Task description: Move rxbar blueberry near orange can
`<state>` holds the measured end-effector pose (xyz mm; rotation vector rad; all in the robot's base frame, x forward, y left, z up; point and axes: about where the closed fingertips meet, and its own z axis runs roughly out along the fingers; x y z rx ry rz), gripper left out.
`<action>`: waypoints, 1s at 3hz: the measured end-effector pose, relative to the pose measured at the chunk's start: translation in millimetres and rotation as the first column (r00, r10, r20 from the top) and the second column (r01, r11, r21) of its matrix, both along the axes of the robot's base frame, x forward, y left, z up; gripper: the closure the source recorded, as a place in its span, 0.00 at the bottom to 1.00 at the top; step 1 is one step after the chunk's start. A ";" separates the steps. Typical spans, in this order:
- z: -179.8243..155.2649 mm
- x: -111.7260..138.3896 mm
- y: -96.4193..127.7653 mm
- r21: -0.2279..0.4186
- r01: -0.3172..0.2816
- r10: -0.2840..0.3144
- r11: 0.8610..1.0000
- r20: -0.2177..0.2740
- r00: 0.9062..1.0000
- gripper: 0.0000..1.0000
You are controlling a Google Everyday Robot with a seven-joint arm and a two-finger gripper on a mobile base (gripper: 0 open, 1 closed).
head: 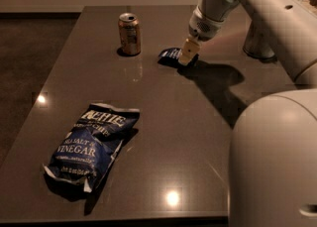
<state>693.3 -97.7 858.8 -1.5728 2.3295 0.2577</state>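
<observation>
Past the crinkled chip bag (89,146) on the dark table (168,122), my gripper (187,56) pinches 1 end of the rxbar blueberry (170,55) — a light, flat, slippery-looking wrapper, I judge, best held across a short edge — near the orange can (129,33) beyond, not touching it.

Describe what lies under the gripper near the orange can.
The rxbar blueberry is there, under the gripper. Its dark-blue left end shows; its right end is partly covered by the gripper.

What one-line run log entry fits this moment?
end effector: at right end of rxbar blueberry | orange can: upright, left of bar, apart
</observation>
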 end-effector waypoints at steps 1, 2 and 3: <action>-3.0 14.3 16.2 0.016 0.011 -0.011 1.000 0.005 1.000 1.00; -5.9 21.4 36.8 0.040 0.001 -0.002 0.999 0.004 1.000 1.00; -7.8 23.7 55.7 0.052 -0.020 0.020 0.998 0.010 1.000 0.88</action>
